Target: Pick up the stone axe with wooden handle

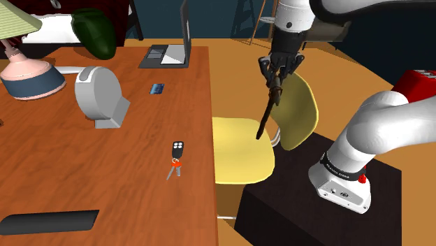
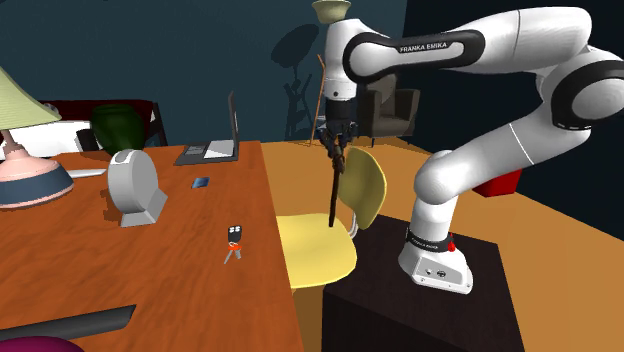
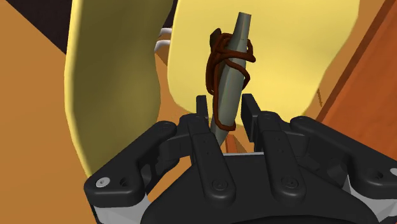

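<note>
Here the gripper point(image 3: 225, 109) pinches the axe point(image 3: 232, 57), dangling above the yellow chair point(image 1: 237, 150).

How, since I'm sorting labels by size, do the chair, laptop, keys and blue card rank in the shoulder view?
Largest to smallest:
chair
laptop, farther from the camera, so really bigger than it looks
keys
blue card, also farther off
</note>
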`<act>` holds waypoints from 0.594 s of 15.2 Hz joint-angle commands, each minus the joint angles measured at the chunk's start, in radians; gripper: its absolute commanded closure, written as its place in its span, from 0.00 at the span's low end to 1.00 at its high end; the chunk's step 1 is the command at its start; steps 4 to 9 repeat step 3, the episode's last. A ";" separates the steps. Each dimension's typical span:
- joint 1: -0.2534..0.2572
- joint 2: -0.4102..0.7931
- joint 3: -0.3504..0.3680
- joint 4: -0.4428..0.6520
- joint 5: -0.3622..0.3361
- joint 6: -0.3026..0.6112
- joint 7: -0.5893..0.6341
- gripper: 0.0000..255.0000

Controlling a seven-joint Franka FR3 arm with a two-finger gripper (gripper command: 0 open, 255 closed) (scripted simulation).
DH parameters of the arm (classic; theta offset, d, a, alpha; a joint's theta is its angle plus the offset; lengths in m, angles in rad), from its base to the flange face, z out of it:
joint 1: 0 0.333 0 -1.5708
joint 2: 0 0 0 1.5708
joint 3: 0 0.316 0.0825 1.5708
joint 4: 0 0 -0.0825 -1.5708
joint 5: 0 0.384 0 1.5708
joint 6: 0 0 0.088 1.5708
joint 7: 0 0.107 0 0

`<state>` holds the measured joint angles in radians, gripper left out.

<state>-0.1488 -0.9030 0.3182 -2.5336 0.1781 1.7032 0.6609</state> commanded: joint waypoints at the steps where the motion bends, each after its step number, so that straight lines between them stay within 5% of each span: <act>1: -0.003 0.005 -0.004 0.029 -0.004 -0.024 0.001 1.00; 9: -0.003 0.005 -0.004 0.031 -0.005 -0.026 0.001 1.00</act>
